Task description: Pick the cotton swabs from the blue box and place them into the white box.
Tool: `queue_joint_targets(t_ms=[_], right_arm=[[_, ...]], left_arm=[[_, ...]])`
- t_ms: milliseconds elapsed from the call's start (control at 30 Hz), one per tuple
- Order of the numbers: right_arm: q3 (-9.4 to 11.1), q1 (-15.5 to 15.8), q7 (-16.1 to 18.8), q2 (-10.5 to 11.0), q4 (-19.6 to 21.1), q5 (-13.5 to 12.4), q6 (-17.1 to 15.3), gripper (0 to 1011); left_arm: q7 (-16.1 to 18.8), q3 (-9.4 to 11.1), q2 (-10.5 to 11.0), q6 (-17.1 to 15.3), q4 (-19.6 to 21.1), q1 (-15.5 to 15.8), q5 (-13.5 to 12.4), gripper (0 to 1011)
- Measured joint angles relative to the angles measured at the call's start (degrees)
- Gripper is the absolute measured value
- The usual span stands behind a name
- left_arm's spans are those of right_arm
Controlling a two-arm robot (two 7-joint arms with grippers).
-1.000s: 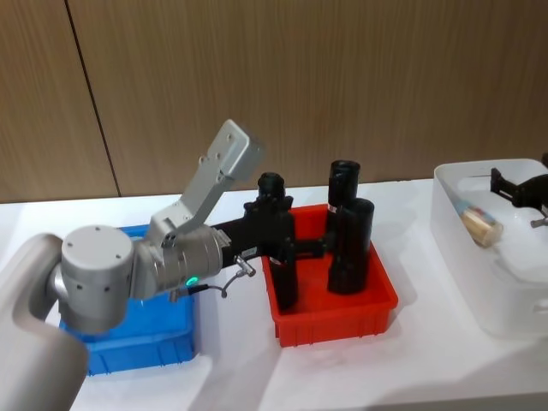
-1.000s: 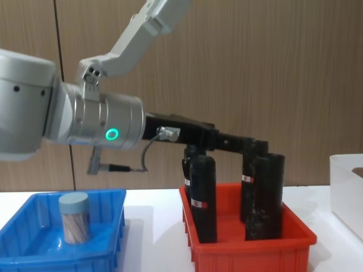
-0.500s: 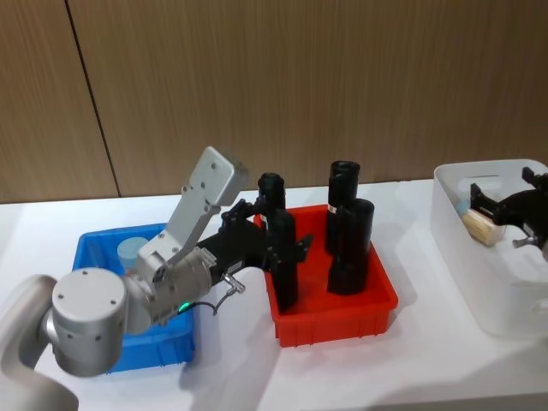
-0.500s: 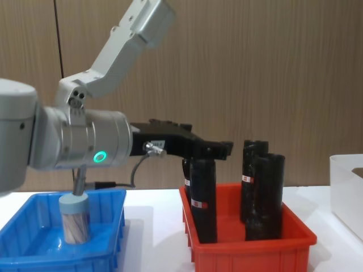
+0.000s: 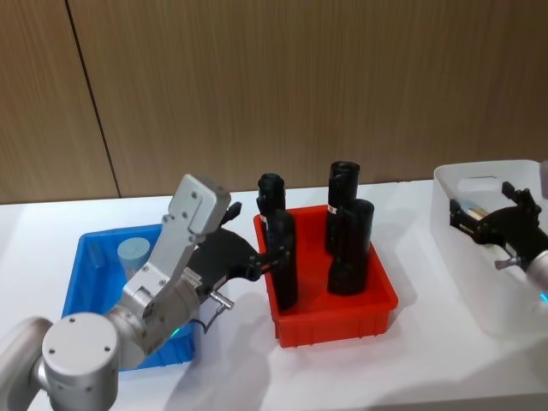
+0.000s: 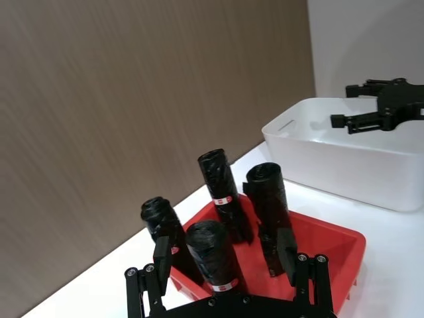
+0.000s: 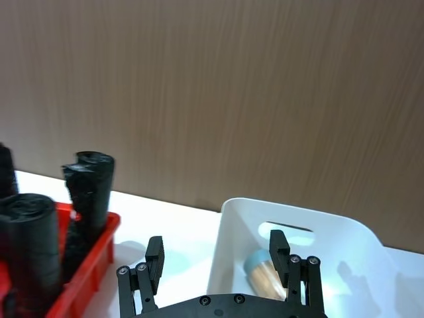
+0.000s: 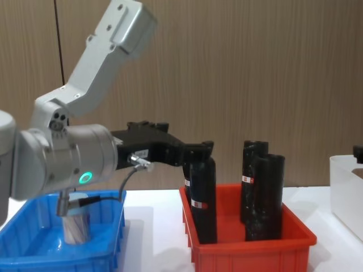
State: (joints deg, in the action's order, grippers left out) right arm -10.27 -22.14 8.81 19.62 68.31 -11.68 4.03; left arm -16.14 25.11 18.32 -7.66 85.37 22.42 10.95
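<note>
One jar in the white box, one left to fetch.

Left gripper (image 8: 204,148) spread and empty, held high between blue box (image 5: 86,248) and red bin (image 5: 334,321), tips near a black cylinder (image 8: 202,198); likely poised for the cotton swabs (image 5: 133,253) standing at the blue box's far end, upright, lid up, long axis vertical, sides free for a pinch. Right gripper (image 5: 479,214) likewise spread, holding nothing, just over the white box (image 5: 505,300) at the tabletop's (image 5: 428,368) right; under it a second jar (image 7: 262,275) on its side, long axis near level, lid end toward the far wall.
</note>
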Motion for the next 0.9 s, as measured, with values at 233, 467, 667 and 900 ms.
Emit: queue_joint_targets(t_ms=[233,467,667,900], right_arm=[[-0.43,3.64,-0.79,-0.05,5.24,-0.77,-0.98,1002],[-0.85,7.18,-1.6,-0.1,10.29,-1.53,-1.9,1002],[-1.23,10.3,-2.26,-0.13,14.8,-2.15,-2.73,1002],[-1.64,13.95,-3.04,-0.18,20.01,-2.94,-3.7,1002]], left_arm=[[5.68,0.35,1.32,2.55,2.89,-3.25,0.23,1004],[10.82,0.66,2.51,4.84,5.48,-6.18,0.41,1004],[14.25,0.87,3.3,6.31,7.19,-8.1,0.53,1004],[15.46,0.96,3.58,6.88,7.83,-8.82,0.57,1004]])
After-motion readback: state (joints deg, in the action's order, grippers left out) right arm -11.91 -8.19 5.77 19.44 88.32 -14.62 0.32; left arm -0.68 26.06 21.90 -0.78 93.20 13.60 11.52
